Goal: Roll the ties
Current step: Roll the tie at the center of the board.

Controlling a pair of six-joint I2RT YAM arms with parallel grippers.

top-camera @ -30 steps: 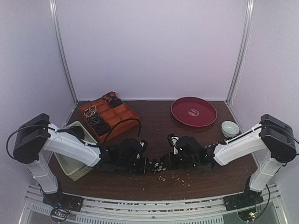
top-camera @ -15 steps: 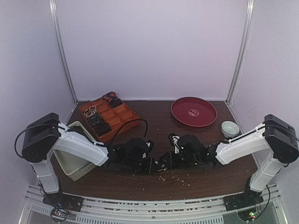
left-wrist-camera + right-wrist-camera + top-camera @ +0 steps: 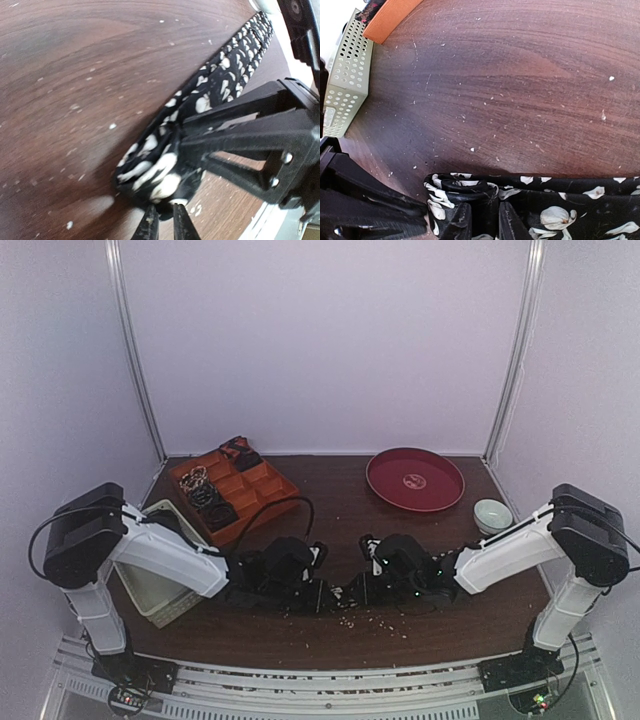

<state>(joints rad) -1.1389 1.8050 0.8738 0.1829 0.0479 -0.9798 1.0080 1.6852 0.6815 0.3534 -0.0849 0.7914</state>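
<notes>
Nearly shut at left claw [image 3: 164, 223], nipping the folded end of the tie [image 3: 220, 80]. Clamped likewise at right claw [image 3: 482, 221], across the same small coil from the opposite side. Drawn closer together than a second ago, with left arm [image 3: 160, 550] swung in toward centre and right claw nudged leftward. Reads as first turns formed, most of the strip yet to wind. Trailing off from the coil along right arm's [image 3: 500, 552] side, flat on the worktop [image 3: 520, 75]. Roomy behind: bare wood up to plate [image 3: 415, 480] and bowl [image 3: 492, 514] at right rear. Tighter at left, with basket [image 3: 347, 75] just beside left arm and tray [image 3: 387, 17] behind it. Not far from the near worktop edge, so better rolled along the strip than toward the bases.
</notes>
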